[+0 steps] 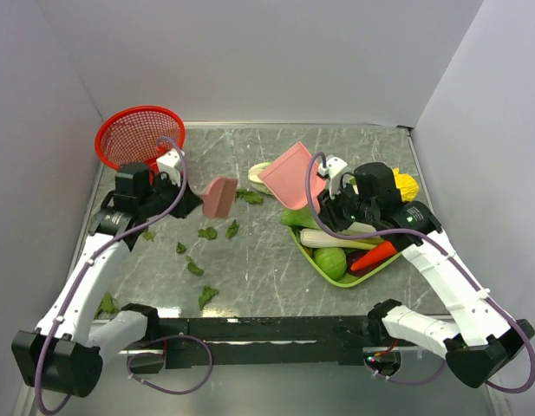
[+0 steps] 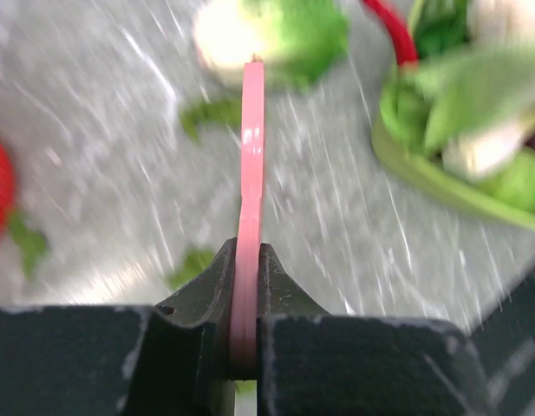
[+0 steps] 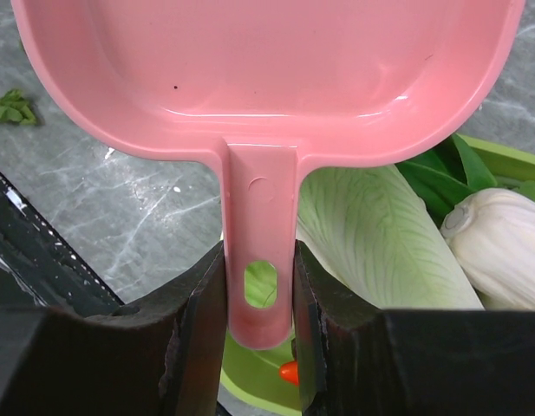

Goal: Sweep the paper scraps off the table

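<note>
Several dark green paper scraps (image 1: 207, 232) lie scattered over the left half of the marble table (image 1: 276, 269). One more scrap (image 1: 250, 197) lies between the two tools. My left gripper (image 1: 191, 203) is shut on a flat pink scraper (image 1: 219, 197), which it holds on edge above the scraps. The left wrist view shows the scraper (image 2: 251, 156) clamped between the fingers of the left gripper (image 2: 247, 260), with blurred scraps (image 2: 211, 113) beyond. My right gripper (image 1: 329, 192) is shut on the handle of the pink dustpan (image 1: 291, 174). In the right wrist view the right gripper (image 3: 260, 286) grips that handle, and the dustpan (image 3: 267, 78) fills the top of the view.
A red mesh basket (image 1: 139, 136) stands at the back left corner. A lime green tray (image 1: 358, 276) of toy vegetables sits on the right, under the right arm. A pale cabbage (image 1: 260, 171) lies beside the dustpan. White walls enclose three sides.
</note>
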